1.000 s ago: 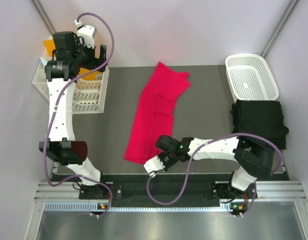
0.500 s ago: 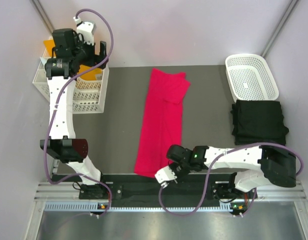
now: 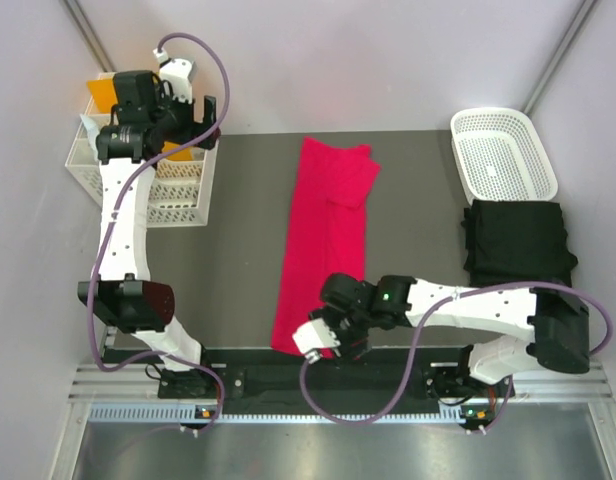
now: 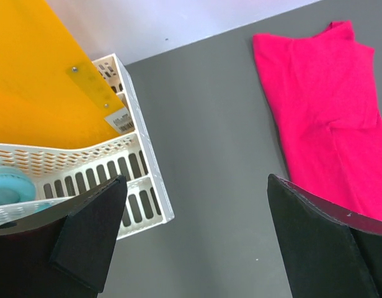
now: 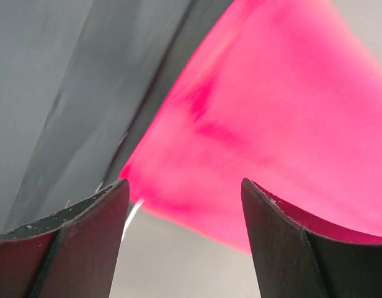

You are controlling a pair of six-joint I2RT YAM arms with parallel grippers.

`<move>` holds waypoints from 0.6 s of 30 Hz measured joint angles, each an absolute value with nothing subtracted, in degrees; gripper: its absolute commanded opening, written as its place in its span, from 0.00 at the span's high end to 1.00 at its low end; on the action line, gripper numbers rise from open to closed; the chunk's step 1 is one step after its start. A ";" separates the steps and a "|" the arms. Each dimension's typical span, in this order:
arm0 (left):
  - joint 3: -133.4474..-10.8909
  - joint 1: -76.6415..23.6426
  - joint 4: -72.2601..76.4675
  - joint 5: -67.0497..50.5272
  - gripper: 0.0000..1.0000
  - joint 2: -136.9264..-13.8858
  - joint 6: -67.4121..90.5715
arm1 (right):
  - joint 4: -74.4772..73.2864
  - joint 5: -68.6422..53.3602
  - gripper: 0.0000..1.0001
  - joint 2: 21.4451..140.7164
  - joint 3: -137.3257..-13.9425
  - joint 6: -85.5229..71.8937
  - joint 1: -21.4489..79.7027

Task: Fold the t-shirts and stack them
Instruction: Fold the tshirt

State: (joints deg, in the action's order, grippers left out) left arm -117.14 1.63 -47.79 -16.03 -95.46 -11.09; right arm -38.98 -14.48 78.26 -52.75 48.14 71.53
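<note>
The pinkish-red t-shirt point(image 3: 326, 235) lies as a long narrow strip down the middle of the dark mat, its near end by the front edge. My right gripper point(image 3: 326, 340) hovers over that near end with its jaws open. In the right wrist view the red cloth point(image 5: 271, 112) shows beyond the open right gripper point(image 5: 185, 205), and nothing sits between the fingers. The black t-shirt point(image 3: 518, 245) rests folded at the right. My left gripper point(image 3: 200, 118) is raised at the back left and open. In its wrist view the left gripper point(image 4: 194, 205) is empty, with the red t-shirt point(image 4: 327, 112) to the right.
A white lattice basket point(image 3: 503, 155) stands at the back right, just behind the black shirt. A white slotted organiser point(image 3: 178, 190) holding an orange sheet point(image 4: 42, 81) and a teal item point(image 4: 8, 186) stands at the back left, below the left gripper.
The right gripper drew the shirt's near end toward the front edge, straightening the strip, then opened and let go. The left arm has barely shifted.
</note>
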 measured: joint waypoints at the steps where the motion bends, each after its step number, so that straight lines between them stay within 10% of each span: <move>1: -116.11 1.63 -47.72 -16.01 0.01 -95.20 -11.16 | -38.48 -14.90 0.29 79.09 -54.89 47.22 71.53; 18: -113.01 1.63 -46.09 -14.02 0.01 -94.19 -12.19 | -19.59 -2.44 0.30 92.40 -54.65 27.00 74.54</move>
